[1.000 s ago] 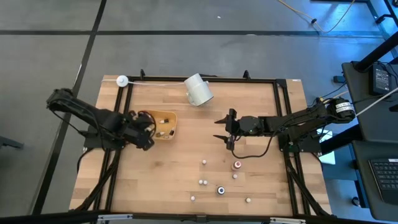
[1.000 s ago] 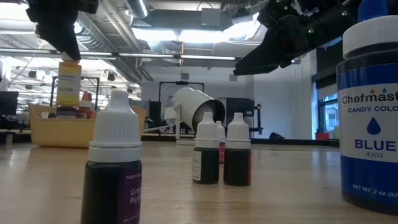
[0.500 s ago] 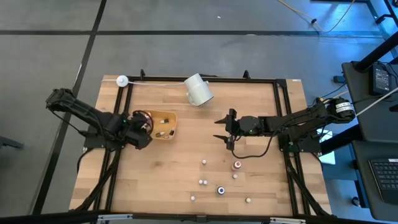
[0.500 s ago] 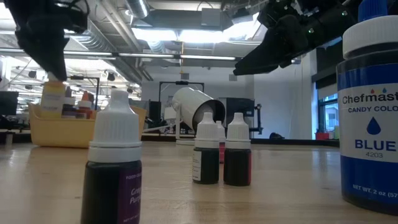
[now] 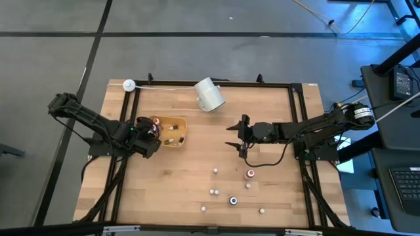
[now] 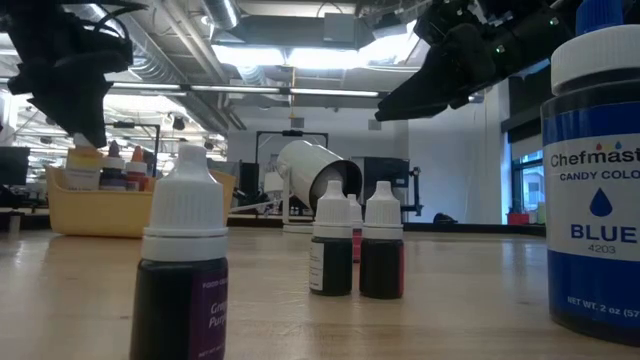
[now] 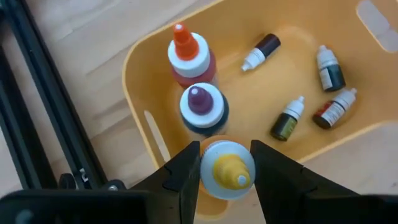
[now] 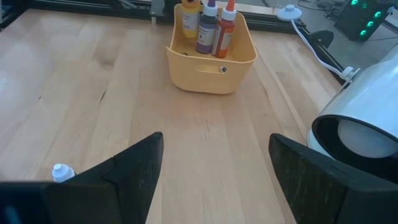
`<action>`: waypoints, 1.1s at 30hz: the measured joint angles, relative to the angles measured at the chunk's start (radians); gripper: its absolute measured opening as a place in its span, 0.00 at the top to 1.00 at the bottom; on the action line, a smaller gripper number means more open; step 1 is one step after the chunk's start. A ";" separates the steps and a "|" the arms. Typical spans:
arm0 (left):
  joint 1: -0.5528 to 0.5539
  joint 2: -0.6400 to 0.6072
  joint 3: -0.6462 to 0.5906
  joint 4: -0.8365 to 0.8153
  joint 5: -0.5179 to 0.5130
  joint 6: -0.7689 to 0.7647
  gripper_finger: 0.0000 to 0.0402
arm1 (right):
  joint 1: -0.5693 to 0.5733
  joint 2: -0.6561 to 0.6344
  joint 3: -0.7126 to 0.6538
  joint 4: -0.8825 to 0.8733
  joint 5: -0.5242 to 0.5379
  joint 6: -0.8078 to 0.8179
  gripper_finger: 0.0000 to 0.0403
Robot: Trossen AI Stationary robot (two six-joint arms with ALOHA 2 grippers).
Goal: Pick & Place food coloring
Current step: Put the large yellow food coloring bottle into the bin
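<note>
The yellow-orange tray (image 5: 177,133) stands on the table's left half. In it are small dropper bottles lying flat (image 7: 289,118) and bigger bottles standing upright, one with an orange cap (image 7: 186,53), one with a purple cap (image 7: 202,106). My left gripper (image 7: 226,155) hangs over the tray's left end, shut on a yellow-capped food coloring bottle (image 7: 227,169). Several more bottles stand loose near the table's near edge (image 5: 232,200). My right gripper (image 5: 235,136) hovers open above the table's middle and touches nothing. My left gripper pinches the yellow-capped bottle between its two fingers, at the white collar under the cap (image 7: 211,180). The fingers (image 7: 189,168) come from above and point down. The bottle stands upright inside the tray's left end (image 6: 85,168), beside the purple-capped one.
A big white lamp (image 5: 209,94) lies on its side at the far edge, its mouth toward the middle. A white knob with a cord (image 5: 129,84) sits at the far left corner. Black frame rails (image 5: 298,118) border the table.
My left gripper has gone down and a little toward the table's left edge. The yellow-capped bottle it holds has dropped from above the tray's rim into the tray.
</note>
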State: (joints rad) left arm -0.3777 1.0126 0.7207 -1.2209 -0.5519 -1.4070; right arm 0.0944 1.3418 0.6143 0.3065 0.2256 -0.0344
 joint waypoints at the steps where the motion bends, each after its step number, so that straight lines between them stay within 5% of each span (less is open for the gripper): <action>1: 0.000 0.000 -0.004 0.005 -0.003 -0.009 0.69 | 0.000 0.000 0.000 0.000 0.000 0.000 0.27; 33: 0.000 0.000 -0.073 0.072 0.073 0.007 0.63 | 0.000 0.000 0.000 0.000 0.000 0.000 0.27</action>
State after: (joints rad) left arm -0.3779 1.0130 0.6479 -1.1487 -0.4791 -1.3998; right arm 0.0944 1.3415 0.6143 0.3066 0.2256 -0.0346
